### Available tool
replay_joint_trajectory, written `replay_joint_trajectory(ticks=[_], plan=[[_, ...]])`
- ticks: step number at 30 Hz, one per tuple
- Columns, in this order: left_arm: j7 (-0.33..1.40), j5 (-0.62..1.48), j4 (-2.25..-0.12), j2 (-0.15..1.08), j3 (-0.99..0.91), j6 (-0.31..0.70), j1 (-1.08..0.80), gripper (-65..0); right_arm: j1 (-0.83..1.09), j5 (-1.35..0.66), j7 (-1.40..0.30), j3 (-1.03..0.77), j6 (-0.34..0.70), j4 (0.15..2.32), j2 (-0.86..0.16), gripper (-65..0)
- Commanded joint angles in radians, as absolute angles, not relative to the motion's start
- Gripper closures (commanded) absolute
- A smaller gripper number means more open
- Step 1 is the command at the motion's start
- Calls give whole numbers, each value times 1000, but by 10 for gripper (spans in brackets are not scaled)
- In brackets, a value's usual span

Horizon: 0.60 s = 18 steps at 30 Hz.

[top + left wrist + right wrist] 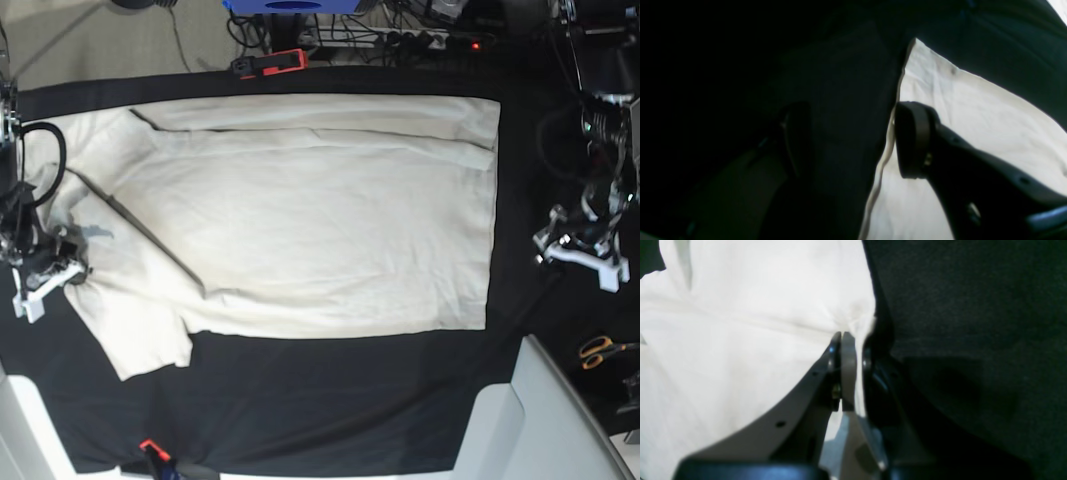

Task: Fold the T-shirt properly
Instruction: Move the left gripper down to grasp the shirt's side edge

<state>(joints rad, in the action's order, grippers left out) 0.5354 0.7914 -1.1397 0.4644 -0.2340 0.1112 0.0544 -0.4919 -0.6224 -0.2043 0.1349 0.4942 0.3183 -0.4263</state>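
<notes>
Where the soft, limp T-shirt (330,220) lies spread on the counter (300,420), my right hand (855,336) pinches its edge; my left hand (853,133) stands apart-fingered. I judge edge grips best.

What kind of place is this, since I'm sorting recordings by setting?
Probably a robotics lab or workshop bench: a robot arm stands at each side of a black cloth-covered surface, with loose cables beyond its far edge and orange-handled scissors at one side.
</notes>
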Motion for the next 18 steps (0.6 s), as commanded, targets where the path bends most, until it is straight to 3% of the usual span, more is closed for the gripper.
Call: replay_joint_trajectory(ticks=[1,10,18], plan=[[515,802,-1127,483,-211,124,117,-388,-519,-633,-186,131,499,326,-444,-3],[490,802,-696,390,-70,122,441,-383,-519,-633,-186,134,499,326,-443,-2],[380,802,-513,355,76,120,493,-383,-519,-633,-186,131,503,326,-447,0]])
